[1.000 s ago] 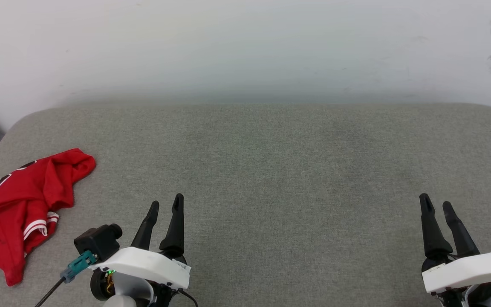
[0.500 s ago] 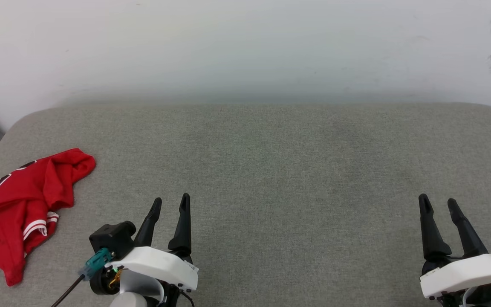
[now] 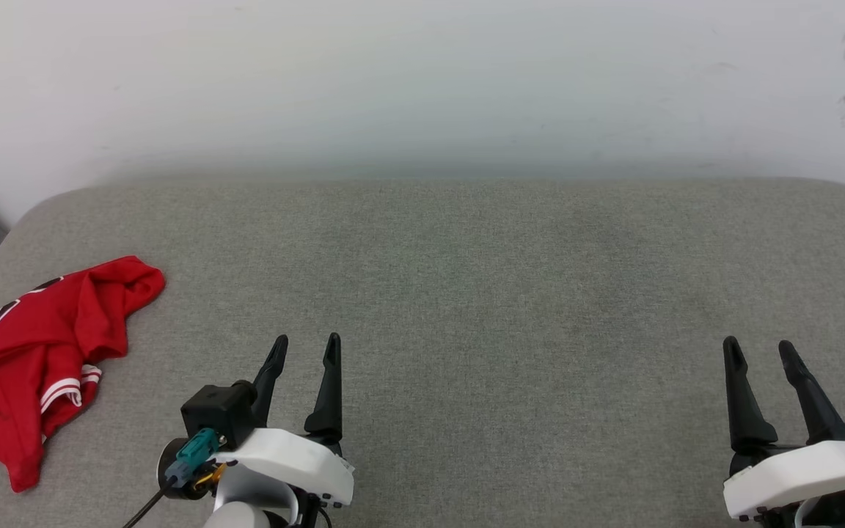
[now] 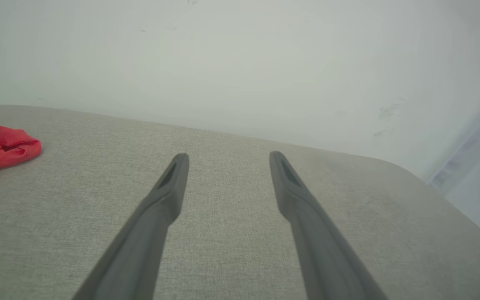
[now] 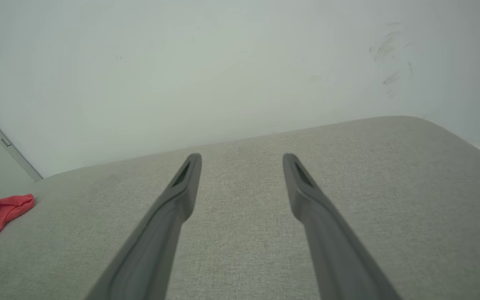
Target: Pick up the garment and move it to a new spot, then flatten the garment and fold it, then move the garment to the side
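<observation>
A pale, lightly scuffed wall (image 3: pixel 422 73) rises behind a wide padded bench (image 3: pixel 466 257) covered in grey woven fabric, with rounded far corners. At the bench's left end lies the garment (image 3: pixel 34 352), a red jersey crumpled in a loose heap, showing a white-and-red striped sleeve trim and part of some black, white-outlined lettering. It lies apart from both claws. Near the bench's front edge, left of its middle, the left claw (image 3: pixel 306 341) hovers with its two dark fingers spread wide and nothing between them. Toward the bench's right end, the right claw (image 3: pixel 759 345) is likewise wide open and empty, fingers pointing toward the wall.
</observation>
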`<state>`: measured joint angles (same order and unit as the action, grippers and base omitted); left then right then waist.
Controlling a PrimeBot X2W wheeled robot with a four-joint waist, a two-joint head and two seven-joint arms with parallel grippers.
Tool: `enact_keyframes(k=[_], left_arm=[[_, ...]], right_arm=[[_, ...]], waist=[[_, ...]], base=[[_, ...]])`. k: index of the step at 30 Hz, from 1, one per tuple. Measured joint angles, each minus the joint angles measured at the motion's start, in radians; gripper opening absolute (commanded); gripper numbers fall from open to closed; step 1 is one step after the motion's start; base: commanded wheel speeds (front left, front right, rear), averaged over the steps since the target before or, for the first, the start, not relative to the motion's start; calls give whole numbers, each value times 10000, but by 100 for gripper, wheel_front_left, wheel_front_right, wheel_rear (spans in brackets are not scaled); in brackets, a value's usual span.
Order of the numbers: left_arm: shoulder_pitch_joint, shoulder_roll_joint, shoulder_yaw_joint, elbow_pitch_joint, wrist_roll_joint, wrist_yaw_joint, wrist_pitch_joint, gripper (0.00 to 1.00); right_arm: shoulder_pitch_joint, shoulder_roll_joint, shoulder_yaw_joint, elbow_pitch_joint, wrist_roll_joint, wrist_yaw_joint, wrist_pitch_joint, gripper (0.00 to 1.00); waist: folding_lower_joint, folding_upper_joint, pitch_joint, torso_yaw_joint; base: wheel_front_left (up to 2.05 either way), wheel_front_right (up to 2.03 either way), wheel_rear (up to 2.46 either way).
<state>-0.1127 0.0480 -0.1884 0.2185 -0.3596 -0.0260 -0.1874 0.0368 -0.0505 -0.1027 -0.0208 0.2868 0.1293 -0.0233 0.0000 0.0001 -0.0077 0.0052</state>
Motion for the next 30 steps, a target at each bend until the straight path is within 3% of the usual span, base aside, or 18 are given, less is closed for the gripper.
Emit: enact_keyframes(k=[30], left_arm=[[-156,8,-337,332,1918,393,-596,100]], right_arm=[[145,0,-163,-96,-1741,15,-205,100]], waist=[[0,0,-68,65]], base=[[0,0,0]])
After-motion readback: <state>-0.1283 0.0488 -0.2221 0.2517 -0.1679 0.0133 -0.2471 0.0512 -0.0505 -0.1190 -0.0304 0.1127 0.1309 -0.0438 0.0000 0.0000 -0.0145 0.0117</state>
